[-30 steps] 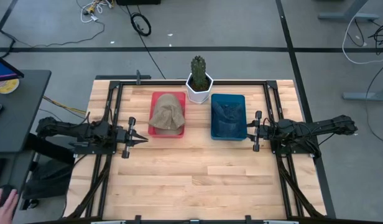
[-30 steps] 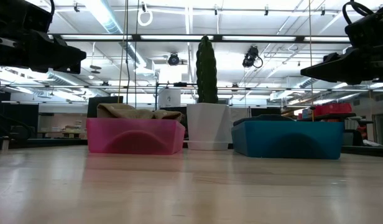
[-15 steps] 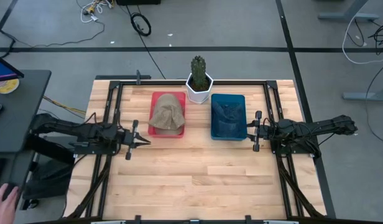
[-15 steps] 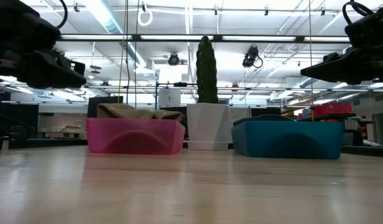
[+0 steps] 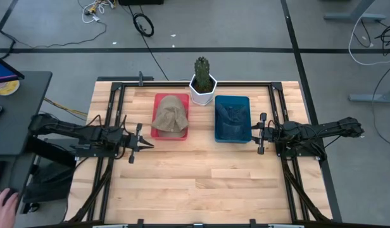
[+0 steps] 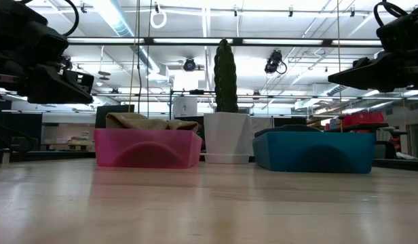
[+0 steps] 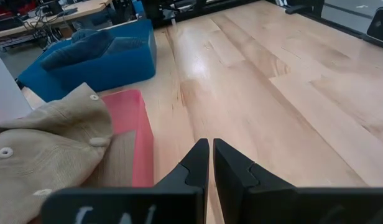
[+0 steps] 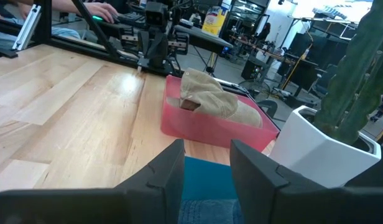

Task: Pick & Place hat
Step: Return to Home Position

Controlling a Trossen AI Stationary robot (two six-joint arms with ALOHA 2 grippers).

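A tan corduroy hat lies crumpled in a pink bin, spilling over its rim; the left wrist view shows the hat and bin too. My left gripper is shut and hovers just off the bin's near left corner, fingertips together over bare wood. My right gripper is open at the right wall of a blue bin that holds a dark blue hat; its fingers frame that bin's edge.
A cactus in a white pot stands at the far edge between the two bins. A black frame runs along the table's sides. Bare wood fills the near half. A person's hand shows off the table's left.
My left gripper has sunk lower and turned a little in place, and now sits close to the pink bin's near left corner. It has stayed shut. The right arm, both bins and both hats have kept still.
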